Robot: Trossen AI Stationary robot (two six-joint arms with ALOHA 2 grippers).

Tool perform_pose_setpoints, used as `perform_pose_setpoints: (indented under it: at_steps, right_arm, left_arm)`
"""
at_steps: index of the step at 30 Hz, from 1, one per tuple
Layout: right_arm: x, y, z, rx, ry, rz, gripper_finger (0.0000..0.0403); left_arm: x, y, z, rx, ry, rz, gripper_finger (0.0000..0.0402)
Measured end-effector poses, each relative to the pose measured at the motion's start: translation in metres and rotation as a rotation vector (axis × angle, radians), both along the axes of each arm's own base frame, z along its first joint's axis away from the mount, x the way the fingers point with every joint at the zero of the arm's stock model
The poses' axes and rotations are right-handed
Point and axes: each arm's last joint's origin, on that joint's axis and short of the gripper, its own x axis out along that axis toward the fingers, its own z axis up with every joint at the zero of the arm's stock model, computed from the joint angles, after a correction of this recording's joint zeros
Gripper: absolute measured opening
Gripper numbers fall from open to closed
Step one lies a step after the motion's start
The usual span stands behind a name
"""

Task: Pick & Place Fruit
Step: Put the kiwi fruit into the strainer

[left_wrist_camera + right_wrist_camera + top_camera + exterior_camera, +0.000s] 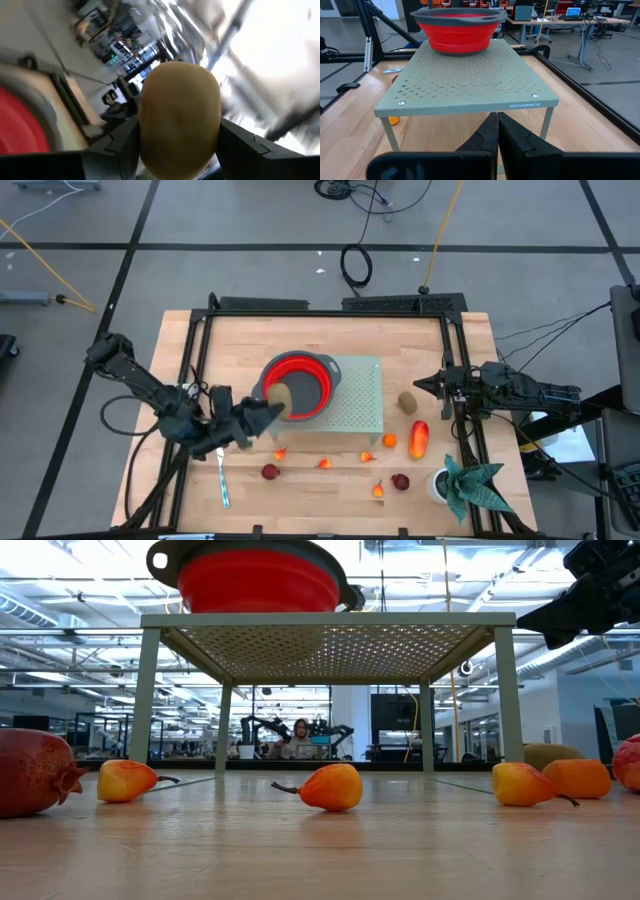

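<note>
A brownish-green kiwi (180,100) sits between the fingers of my left gripper (272,406), held over the near left rim of the red bowl (300,385). The bowl stands on a grey-green perforated rack (358,402). A second kiwi (407,401) lies on the table right of the rack, and a longer red-orange piece (418,437) lies nearer. Small orange pieces (325,463) and dark red round ones (269,472) lie along the near side. My right gripper (420,383) waits shut at the table's right, pointing at the rack. My left gripper pinches the kiwi between its two fingers (112,147), one on each of the fruit's opposite sides (146,131). The fingers reach in about level from the table's near left. The kiwi is lifted clear, above the bowl's rim (268,392).
A silver fork (221,475) lies near the front left. A green leafy plant (472,483) in a white pot (438,485) stands at the front right. Black frame rails (198,350) run along the table's left, far and right sides.
</note>
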Motion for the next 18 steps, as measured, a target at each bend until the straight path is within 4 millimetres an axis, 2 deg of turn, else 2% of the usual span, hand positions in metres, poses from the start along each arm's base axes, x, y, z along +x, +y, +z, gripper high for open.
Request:
perform_pose_setpoints:
  at_steps: [4,8,13,18]
  right_arm:
    - [0.0,0.0,0.0,0.0,0.0,0.0,0.0]
    - [0.0,0.0,0.0,0.0,0.0,0.0,0.0]
    - [0.0,0.0,0.0,0.0,0.0,0.0,0.0]
    - [0.0,0.0,0.0,0.0,0.0,0.0,0.0]
  left_arm:
    - [0.002,-0.003,-0.005,0.28,0.135,0.012,0.0212]
    - [0.004,-0.003,-0.012,0.483,0.261,0.046,0.0212]
    - [0.008,0.004,-0.017,0.648,0.395,0.138,0.0212]
    - [0.017,0.021,-0.017,0.764,0.485,0.233,0.0212]
